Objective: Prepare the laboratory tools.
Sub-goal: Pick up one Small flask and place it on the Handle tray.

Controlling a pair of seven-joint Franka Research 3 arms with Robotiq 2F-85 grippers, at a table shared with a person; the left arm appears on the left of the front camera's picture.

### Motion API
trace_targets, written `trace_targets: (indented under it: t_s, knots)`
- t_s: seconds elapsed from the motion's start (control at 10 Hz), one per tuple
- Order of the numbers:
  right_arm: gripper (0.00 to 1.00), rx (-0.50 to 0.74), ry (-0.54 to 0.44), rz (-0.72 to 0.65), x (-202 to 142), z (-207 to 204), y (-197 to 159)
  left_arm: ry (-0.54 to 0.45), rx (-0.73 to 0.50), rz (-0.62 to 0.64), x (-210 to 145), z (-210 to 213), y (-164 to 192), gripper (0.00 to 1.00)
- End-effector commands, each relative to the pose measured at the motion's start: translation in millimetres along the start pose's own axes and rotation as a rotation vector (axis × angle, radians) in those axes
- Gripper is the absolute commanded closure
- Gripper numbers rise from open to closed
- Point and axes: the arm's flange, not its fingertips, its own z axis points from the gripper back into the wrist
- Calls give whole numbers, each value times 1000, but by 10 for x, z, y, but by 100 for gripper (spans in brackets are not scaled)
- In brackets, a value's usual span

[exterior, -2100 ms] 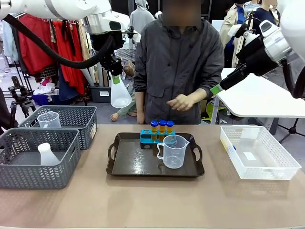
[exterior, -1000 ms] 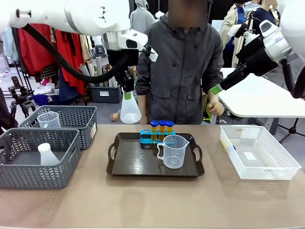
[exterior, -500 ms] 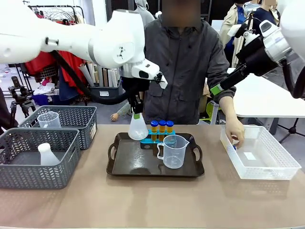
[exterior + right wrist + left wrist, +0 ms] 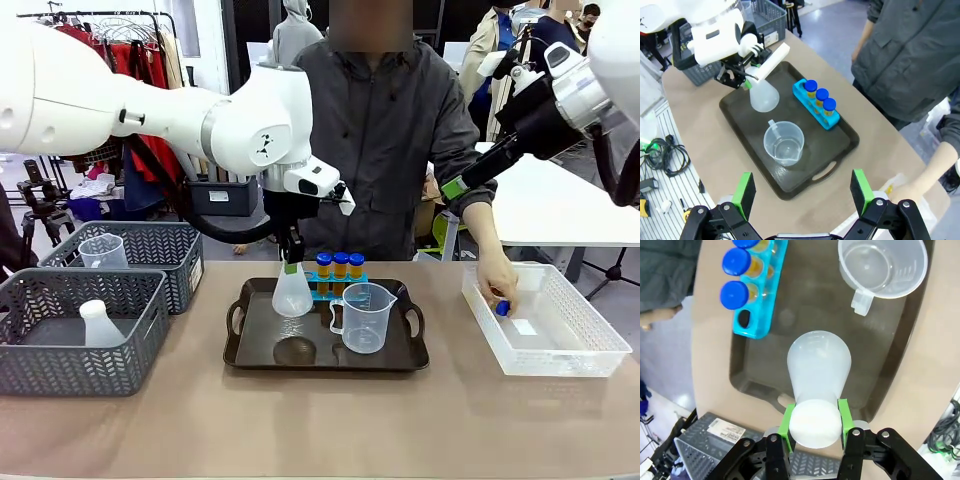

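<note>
In the front view we see the left end effector clamped on the neck of the white conical flask, which hangs just above the dark tray, beside the blue tube rack and the clear measuring beaker; whether its base touches the tray we cannot tell. We judge the flask to be light, thin plastic, smooth and a little slippery, so the narrow neck is the good place to hold it. The person's hand reaches into the white basket at a small blue thing. In the left wrist view the green pads press both sides of the neck, and the matte, wide body points at the glossy tray; the blue-capped tubes of orange liquid stand in the rack. In the right wrist view the right end effector is high over the bench with its fingers wide apart, holding nothing
</note>
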Motion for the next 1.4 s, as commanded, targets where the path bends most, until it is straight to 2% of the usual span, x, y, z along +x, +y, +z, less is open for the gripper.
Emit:
trace_targets:
  t_s: [0.0,1.1,1.2,1.3]
  knots:
    - [0,20,-23,-8,3,-1,-11,-9,-16,-15,-111,-107,-61,100]
    - [0,20,-23,-8,3,-1,-11,-34,-60,31,-221,-487,-93,100]
    - [0,20,-23,-8,3,-1,-11,-30,-65,33,-230,-510,-87,92]
    - [0,20,-23,-8,3,-1,-11,-31,-69,36,-227,-506,-94,74]
